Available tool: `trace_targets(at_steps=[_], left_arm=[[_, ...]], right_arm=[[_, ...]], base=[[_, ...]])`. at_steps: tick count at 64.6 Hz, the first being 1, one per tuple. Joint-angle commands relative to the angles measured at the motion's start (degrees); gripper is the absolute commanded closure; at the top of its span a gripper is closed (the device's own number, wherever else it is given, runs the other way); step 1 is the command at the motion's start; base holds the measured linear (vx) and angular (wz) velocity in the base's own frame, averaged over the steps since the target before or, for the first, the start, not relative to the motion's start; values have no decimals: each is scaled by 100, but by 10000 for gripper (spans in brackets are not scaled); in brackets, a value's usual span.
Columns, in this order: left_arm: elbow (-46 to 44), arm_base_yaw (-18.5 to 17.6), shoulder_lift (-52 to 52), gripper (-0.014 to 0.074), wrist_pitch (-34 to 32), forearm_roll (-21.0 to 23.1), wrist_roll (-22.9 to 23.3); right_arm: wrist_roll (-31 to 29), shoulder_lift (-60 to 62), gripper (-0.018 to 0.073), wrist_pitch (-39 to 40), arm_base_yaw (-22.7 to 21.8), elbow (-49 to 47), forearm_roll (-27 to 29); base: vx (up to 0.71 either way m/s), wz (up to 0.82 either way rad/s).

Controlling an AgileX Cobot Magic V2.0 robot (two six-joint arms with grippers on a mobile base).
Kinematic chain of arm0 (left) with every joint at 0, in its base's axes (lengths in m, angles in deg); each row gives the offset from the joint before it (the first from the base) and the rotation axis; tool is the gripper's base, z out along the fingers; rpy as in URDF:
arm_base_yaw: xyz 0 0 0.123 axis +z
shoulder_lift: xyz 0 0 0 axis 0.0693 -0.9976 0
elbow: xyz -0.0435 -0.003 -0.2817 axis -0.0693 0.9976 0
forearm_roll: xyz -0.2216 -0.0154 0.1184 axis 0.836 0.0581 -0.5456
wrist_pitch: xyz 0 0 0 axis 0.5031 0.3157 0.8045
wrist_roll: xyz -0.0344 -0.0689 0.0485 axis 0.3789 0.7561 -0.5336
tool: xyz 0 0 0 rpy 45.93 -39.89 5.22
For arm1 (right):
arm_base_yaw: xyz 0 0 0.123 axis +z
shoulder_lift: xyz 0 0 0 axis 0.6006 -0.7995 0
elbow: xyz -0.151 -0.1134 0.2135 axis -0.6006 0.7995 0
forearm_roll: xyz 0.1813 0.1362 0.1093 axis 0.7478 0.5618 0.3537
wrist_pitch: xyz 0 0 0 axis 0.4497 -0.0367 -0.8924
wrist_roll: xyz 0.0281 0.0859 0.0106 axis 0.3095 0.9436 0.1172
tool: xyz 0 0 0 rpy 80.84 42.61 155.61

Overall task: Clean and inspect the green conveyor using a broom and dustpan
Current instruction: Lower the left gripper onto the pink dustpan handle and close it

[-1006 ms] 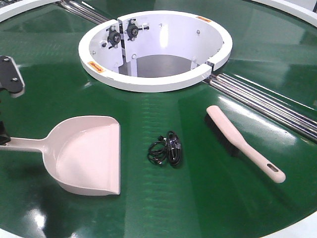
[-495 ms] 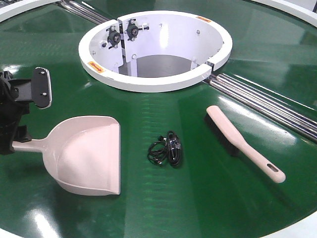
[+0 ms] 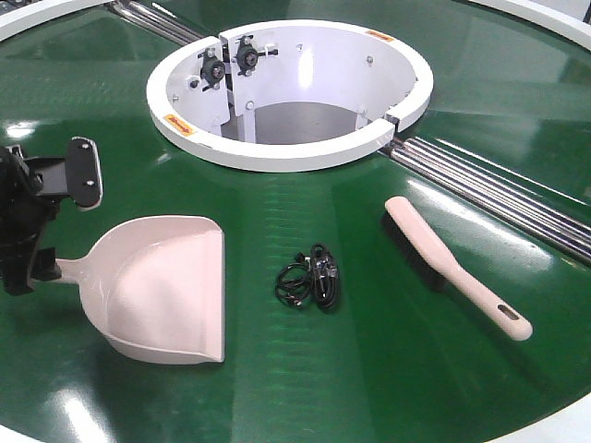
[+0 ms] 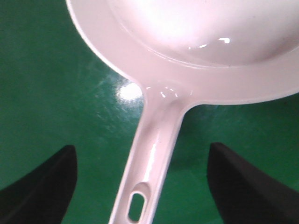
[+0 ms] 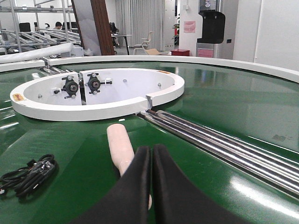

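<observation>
Left wrist: end effector [image 4: 141,154] (astride dustpan [image 4: 187,42])

We see a glossy green conveyor [image 3: 305,388], its white ring opening [image 3: 277,152] toward the far edge. Lying on it are a dustpan [image 3: 162,286] near the left edge, a black cable bundle [image 3: 309,277] at the middle, and a broom [image 3: 452,266] toward the right edge.
</observation>
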Motion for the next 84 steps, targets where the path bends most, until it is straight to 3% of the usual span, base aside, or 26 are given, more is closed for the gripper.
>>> trace_targets(at_steps=[1,31,65,75,84], left_arm=[[-144,-33,100,21,-46,-31,67],[-151,-33,-258,19,-55,-203,-614],[-151,-33,-834,37,79,-179,-656],[-169,-33,-857,181,195,-183,-792],[-285,-44,-851,454,329,-167,-781]], right_arm=[[-12,61,568,400,7,22,-37],[-12,61,568,395,7,22,-37],[-12,61,568,395,7,22,-37],[-12,61,568,395,7,22,-37],[-12,61,568,395,7,22,-37]], base=[[0,0],[0,0],[0,0],[0,0],[0,0]])
